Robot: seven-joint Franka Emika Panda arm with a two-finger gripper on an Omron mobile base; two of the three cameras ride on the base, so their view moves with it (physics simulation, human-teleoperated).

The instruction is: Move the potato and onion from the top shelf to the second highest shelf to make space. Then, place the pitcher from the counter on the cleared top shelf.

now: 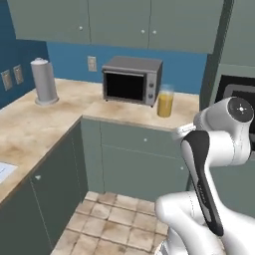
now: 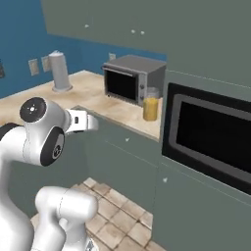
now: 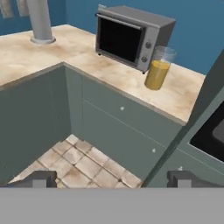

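The pitcher [image 1: 165, 102] [image 2: 150, 105] [image 3: 158, 70] is clear with orange-yellow liquid. It stands upright on the beige counter [image 1: 30, 124] [image 2: 93, 98] [image 3: 83, 61], right beside the toaster oven. My gripper [image 3: 111, 179] is open, its two dark fingertips [image 3: 40, 178] far apart with nothing between them. It hovers over the floor in front of the cabinets, well short of the pitcher. The potato, the onion and both shelves are out of view.
A silver toaster oven [image 1: 132, 79] [image 2: 133, 78] [image 3: 131, 37] sits left of the pitcher. A grey cylinder [image 1: 44, 82] [image 2: 60, 71] stands in the counter's corner. A tall cabinet with a black wall oven [image 2: 211, 137] rises at the right. Tiled floor [image 1: 114, 224] lies below.
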